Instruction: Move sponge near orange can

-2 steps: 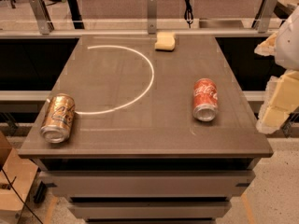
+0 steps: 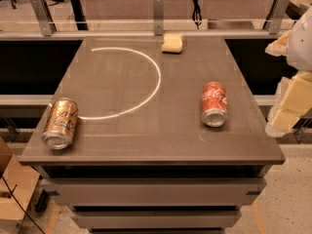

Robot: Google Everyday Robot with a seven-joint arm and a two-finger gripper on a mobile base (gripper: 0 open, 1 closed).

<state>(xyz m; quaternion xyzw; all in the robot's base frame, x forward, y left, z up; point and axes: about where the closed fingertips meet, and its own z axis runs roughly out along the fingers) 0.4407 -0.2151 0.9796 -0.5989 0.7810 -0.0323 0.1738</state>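
The sponge [image 2: 173, 43], a small pale yellow foam block, lies at the far edge of the table, just right of the middle. The orange can [image 2: 61, 123] lies on its side at the near left corner, its silver top facing the front edge. My gripper [image 2: 280, 82] hangs off the table's right side, level with the red can and well away from the sponge. Its two pale yellow wedge fingers [image 2: 288, 104] stand apart with nothing between them.
A red can [image 2: 214, 103] with white script lies on its side on the right part of the dark table [image 2: 146, 145]. A white arc [image 2: 151, 82] is painted on the tabletop. A rail with metal posts [image 2: 158, 9] runs behind the table. A cardboard box [image 2: 12, 184] sits at lower left.
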